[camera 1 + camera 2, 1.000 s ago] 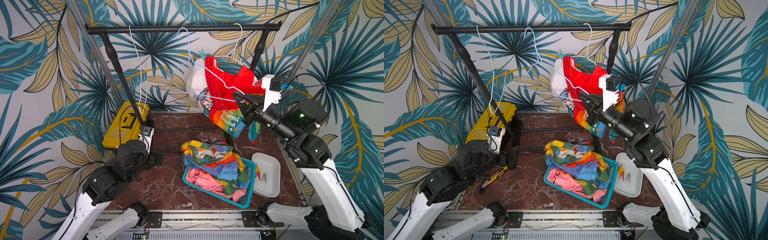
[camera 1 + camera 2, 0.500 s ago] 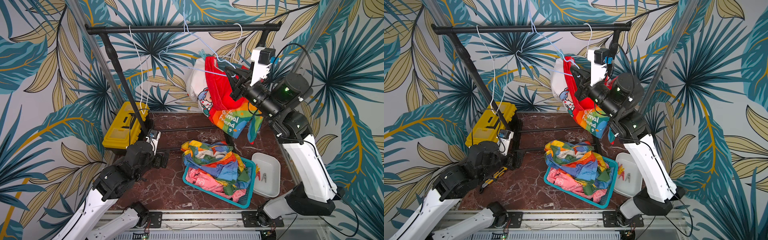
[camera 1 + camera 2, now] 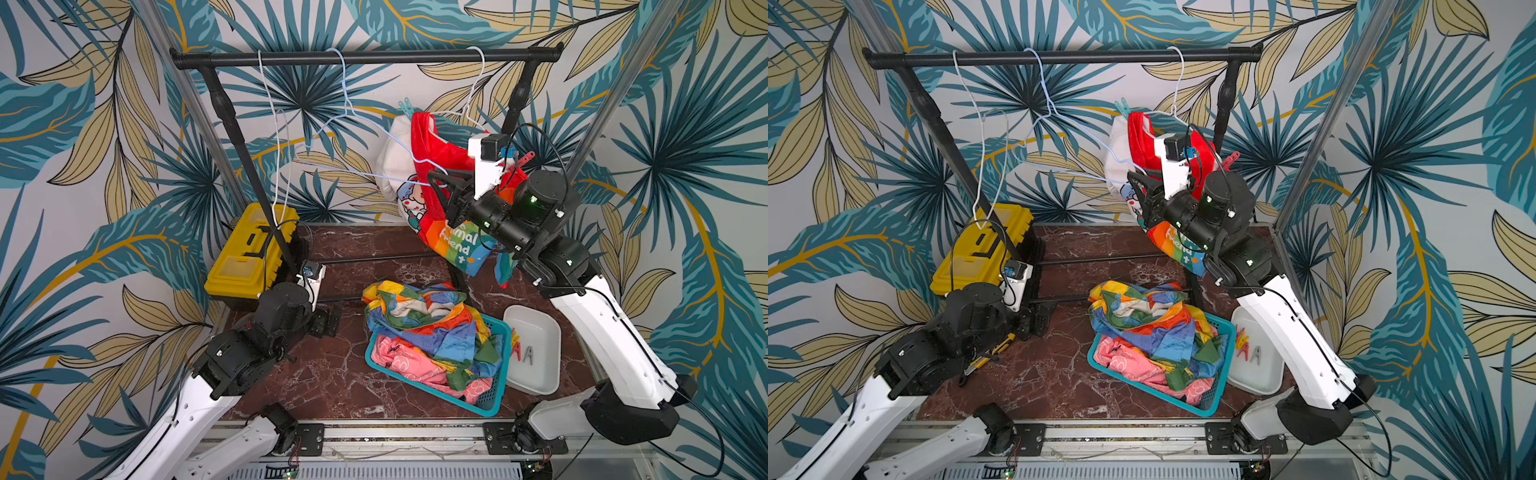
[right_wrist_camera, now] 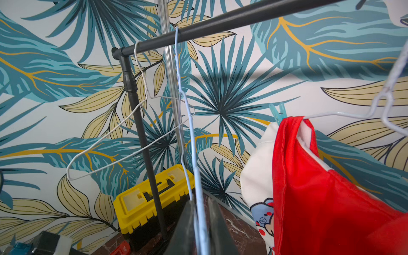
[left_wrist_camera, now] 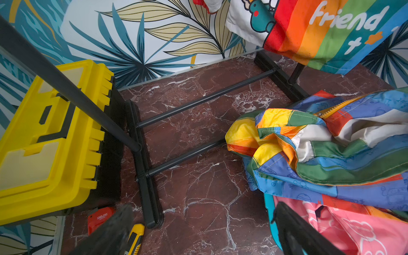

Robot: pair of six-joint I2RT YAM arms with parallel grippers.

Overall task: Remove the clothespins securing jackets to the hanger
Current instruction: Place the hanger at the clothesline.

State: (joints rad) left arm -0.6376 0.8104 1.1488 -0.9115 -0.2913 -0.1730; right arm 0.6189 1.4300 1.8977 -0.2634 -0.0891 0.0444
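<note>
Clothespins (image 3: 524,353) lie loose in my white tray (image 3: 538,378). A teal clothespin (image 3: 405,109) and a red clothespin (image 3: 524,158) sit on the hanging red-hooded jacket (image 3: 440,149). From the left: a closed yellow toolbox (image 3: 249,253); my left gripper (image 5: 202,208), spread wide and empty; a teal basket (image 3: 498,374) heaped with a rainbow jacket (image 3: 419,316) over a pink jacket (image 3: 399,361); my right gripper (image 4: 199,212) straddling the blue hanger (image 4: 176,55), clamped or not I cannot tell.

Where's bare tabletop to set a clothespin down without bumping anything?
Bare marble lies between the left arm and the teal basket, toward the front rail. A smaller strip sits between the rack's floor bars. The right side is crowded: basket, white tray, right arm.
</note>
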